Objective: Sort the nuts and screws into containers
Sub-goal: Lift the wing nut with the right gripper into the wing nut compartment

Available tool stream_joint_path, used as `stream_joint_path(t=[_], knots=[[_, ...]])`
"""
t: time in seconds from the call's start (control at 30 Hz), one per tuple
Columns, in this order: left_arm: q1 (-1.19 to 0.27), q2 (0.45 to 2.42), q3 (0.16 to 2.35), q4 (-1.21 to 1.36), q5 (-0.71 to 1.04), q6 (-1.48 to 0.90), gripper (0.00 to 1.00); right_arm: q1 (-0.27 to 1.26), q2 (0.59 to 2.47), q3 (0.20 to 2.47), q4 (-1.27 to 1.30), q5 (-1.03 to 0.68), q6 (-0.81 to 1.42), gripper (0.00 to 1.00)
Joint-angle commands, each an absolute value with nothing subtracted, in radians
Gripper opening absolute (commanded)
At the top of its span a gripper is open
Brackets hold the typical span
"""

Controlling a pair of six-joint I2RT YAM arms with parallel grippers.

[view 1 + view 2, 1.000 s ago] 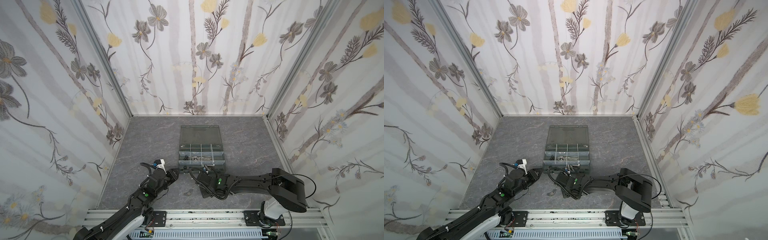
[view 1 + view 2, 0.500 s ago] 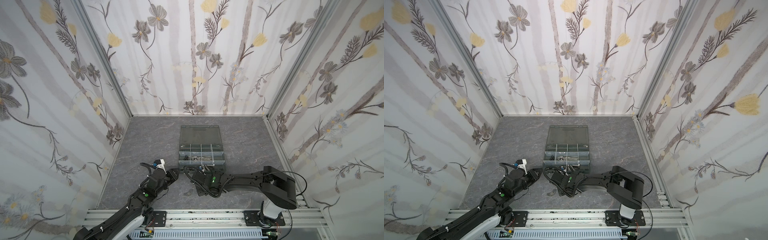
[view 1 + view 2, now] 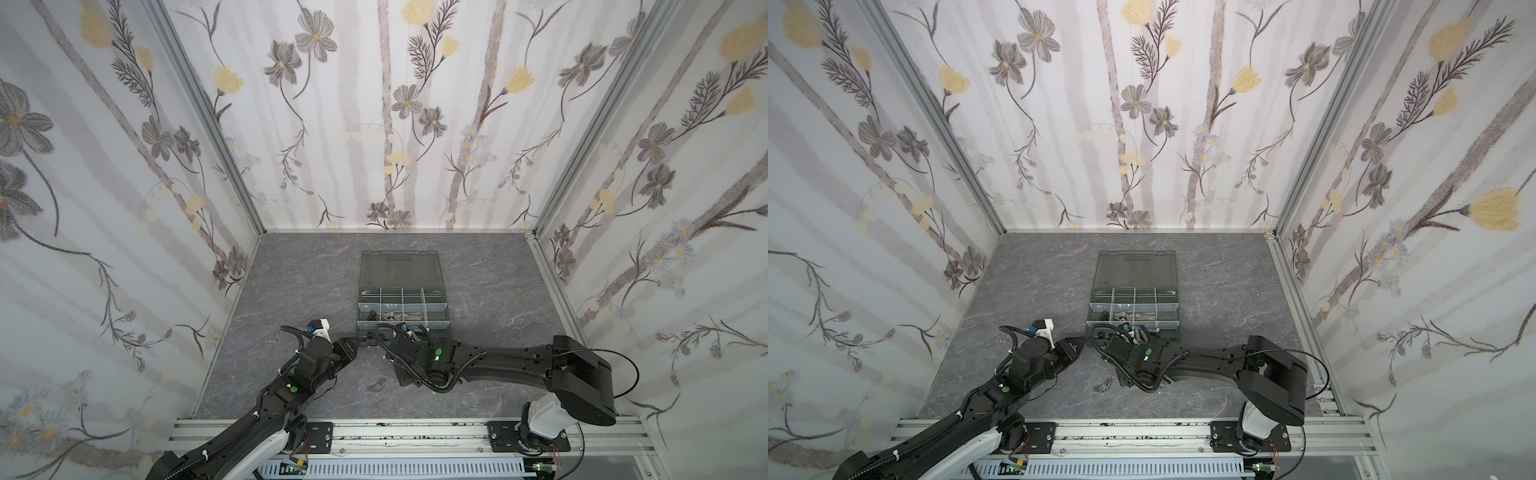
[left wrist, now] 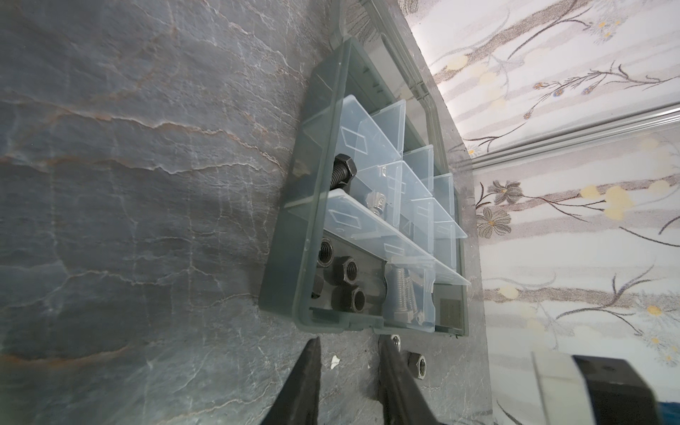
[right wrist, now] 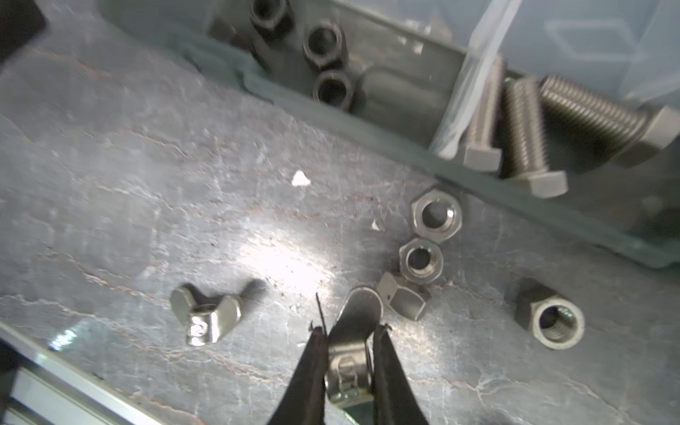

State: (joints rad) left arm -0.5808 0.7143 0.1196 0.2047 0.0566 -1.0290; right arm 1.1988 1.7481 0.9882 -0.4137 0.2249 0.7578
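Observation:
My right gripper (image 5: 349, 327) is shut on a silver wing nut (image 5: 362, 309), just above the table in front of the organizer box (image 3: 440, 328). A second wing nut (image 5: 204, 316) lies loose beside it, also visible in both top views (image 3: 377, 386) (image 3: 1102, 386). Several silver hex nuts (image 5: 436, 215) lie on the table by the box's front wall. In the containers, black nuts (image 5: 327, 44) fill one compartment and silver screws (image 5: 515, 125) the one beside it. My left gripper (image 4: 349, 336) is open at the box's front left corner, holding nothing.
The box's smoky lid (image 3: 399, 268) lies open towards the back wall. A black screw (image 4: 342, 173) rests in the left compartment of the middle row. Two nuts (image 4: 417, 364) sit well to the right of my left gripper's finger. A metal rail (image 3: 374, 432) borders the table's front edge.
My right gripper's jaws have closed onto the wing nut. The right arm swung slightly left and back again. The left arm has not moved.

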Motion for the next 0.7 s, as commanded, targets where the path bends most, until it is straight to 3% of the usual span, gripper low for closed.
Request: stream_joint_path(t=[0.0, 0.37, 0.67], knots=[[-0.580, 0.715, 0.131, 0.212, 0.055, -1.034, 0.30, 1.165, 1.720, 1.035, -0.399, 0.279, 0.693, 0.18], [-0.580, 0.722, 0.137, 0.212, 0.066, -1.038, 0.31, 0.945, 1.852, 1.279, -0.383, 0.234, 0.468, 0.19], [-0.581, 0.720, 0.132, 0.212, 0.089, -1.049, 0.30, 0.914, 2.003, 1.387, -0.370, 0.180, 0.426, 0.19]])
